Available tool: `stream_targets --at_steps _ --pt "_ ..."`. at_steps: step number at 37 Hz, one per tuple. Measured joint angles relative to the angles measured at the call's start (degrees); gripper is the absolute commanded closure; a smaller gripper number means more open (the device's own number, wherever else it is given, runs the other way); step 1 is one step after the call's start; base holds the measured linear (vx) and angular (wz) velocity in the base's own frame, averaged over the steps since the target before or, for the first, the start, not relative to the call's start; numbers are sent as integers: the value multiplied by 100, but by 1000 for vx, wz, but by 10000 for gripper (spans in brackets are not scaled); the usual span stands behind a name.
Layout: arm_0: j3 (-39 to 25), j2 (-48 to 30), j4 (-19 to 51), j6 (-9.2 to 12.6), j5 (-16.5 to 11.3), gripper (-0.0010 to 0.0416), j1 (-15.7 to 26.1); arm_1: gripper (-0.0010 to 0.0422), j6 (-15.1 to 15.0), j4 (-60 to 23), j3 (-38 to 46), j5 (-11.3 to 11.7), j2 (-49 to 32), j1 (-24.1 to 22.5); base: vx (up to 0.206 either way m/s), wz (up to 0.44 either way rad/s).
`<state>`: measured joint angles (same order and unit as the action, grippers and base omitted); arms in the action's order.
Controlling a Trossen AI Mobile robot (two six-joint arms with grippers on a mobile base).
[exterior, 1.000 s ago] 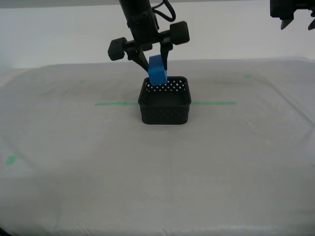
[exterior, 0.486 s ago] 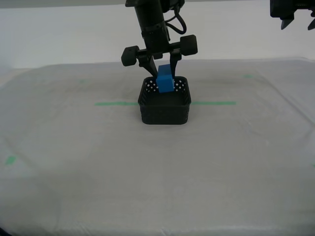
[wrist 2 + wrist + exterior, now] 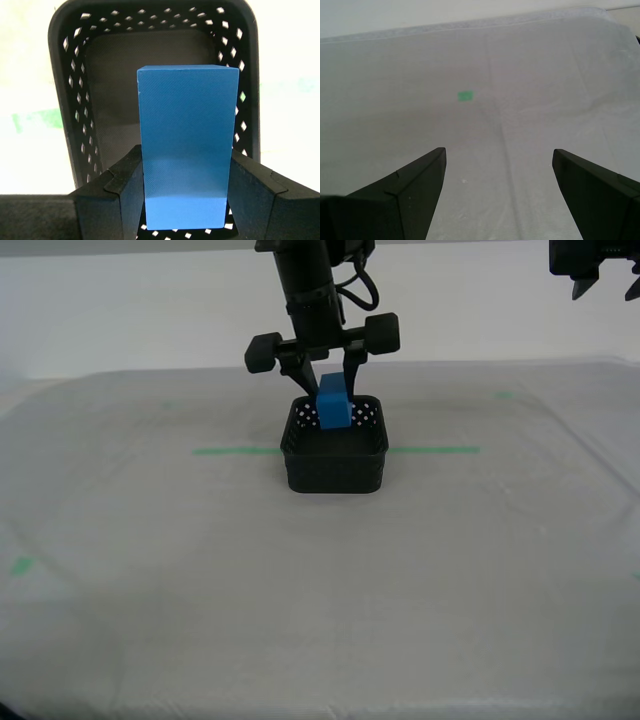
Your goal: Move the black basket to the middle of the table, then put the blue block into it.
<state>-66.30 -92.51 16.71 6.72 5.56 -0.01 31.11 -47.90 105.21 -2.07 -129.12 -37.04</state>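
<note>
The black basket (image 3: 335,446) stands on the table (image 3: 320,570) at its middle, on the green tape line (image 3: 232,451). My second gripper (image 3: 333,400) is shut on the blue block (image 3: 333,403) and holds it upright just above the basket's far rim. In the second wrist view the blue block (image 3: 185,150) sits between the two fingers (image 3: 117,195), with the basket's open inside (image 3: 150,85) right beneath it. My first gripper (image 3: 499,165) is open and empty above bare cloth; it shows at the exterior view's top right (image 3: 605,280).
Small green tape bits lie on the cloth at the exterior view's left front (image 3: 20,565) and far right (image 3: 505,394); one shows in the first wrist view (image 3: 465,95). The table's far edge (image 3: 470,24) meets a white wall.
My second gripper has carried the blue block toward the exterior view's right and lowered it over the basket's far rim, then held still for the last half second. The first arm has not moved.
</note>
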Motion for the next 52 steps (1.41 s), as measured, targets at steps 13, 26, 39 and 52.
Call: stream_targets --at_steps 13,26,39,52 --pt "0 0 0 2 0 101 4 396 -46 -133 0 0 0 31 0 0" --pt "0 0 0 2 0 104 9 233 -83 -284 -2 0 2 74 0 0" --pt "0 0 0 0 0 102 4 80 -94 -284 -2 -313 2 66 0 0" --pt "0 0 0 2 0 118 0 74 -293 -352 -2 -315 9 66 0 0"
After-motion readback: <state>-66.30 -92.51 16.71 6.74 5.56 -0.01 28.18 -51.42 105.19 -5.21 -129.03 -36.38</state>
